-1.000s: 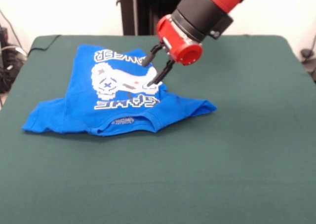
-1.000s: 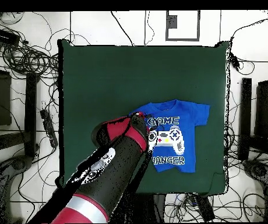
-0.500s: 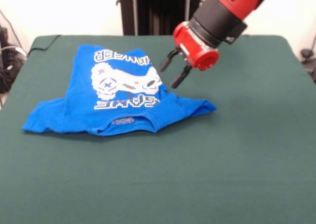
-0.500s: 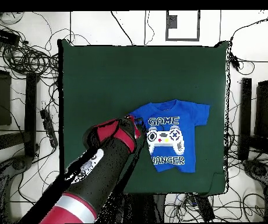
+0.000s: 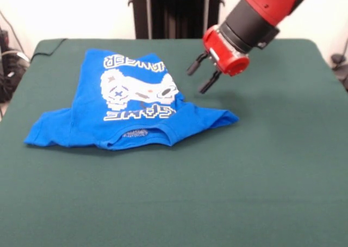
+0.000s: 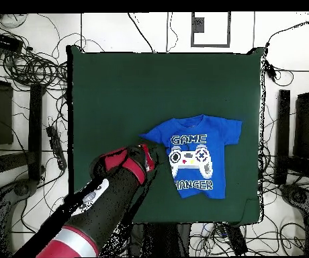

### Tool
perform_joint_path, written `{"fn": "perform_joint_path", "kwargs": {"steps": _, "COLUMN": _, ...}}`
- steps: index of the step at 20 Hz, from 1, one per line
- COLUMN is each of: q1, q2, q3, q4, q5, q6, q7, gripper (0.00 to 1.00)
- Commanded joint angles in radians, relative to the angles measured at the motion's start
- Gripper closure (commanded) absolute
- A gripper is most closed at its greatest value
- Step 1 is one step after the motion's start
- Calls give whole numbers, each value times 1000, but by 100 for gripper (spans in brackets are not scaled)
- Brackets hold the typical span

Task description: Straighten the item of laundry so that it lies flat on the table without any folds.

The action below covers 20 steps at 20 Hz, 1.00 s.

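Cables and stands ring table [image 5: 261, 176]; gripper [image 5: 200, 78] beside shirt [image 5: 125, 103].

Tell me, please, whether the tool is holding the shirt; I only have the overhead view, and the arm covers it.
Observer: No. From the front, the tool is open and empty, hanging beside the T-shirt without touching it, over bare table.
Operator: Thank you. Does the sleeve nearest the tool lie flat?
Observer: No. That sleeve is bunched, with a raised fold along it.
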Motion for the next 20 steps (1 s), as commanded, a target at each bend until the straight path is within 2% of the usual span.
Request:
{"fn": "perform_joint_path", "kwargs": {"steps": 1, "q1": 19, "q2": 40, "q3": 120, "q4": 129, "q5": 87, "q6": 45, "q7": 146, "gripper": 0}}
{"fn": "perform_joint_path", "kwargs": {"steps": 8, "q1": 69, "q2": 187, "q3": -10, "q4": 43, "q5": 62, "q6": -11, "q7": 189, "gripper": 0}}
{"fn": "perform_joint_path", "kwargs": {"steps": 14, "q1": 45, "q2": 274, "q3": -14, "q4": 16, "q5": 86, "q6": -99, "q7": 195, "gripper": 0}}
{"fn": "perform_joint_path", "kwargs": {"steps": 20, "q1": 39, "q2": 296, "q3": -20, "q4": 33, "q5": 90, "q6": -147, "q7": 177, "gripper": 0}}
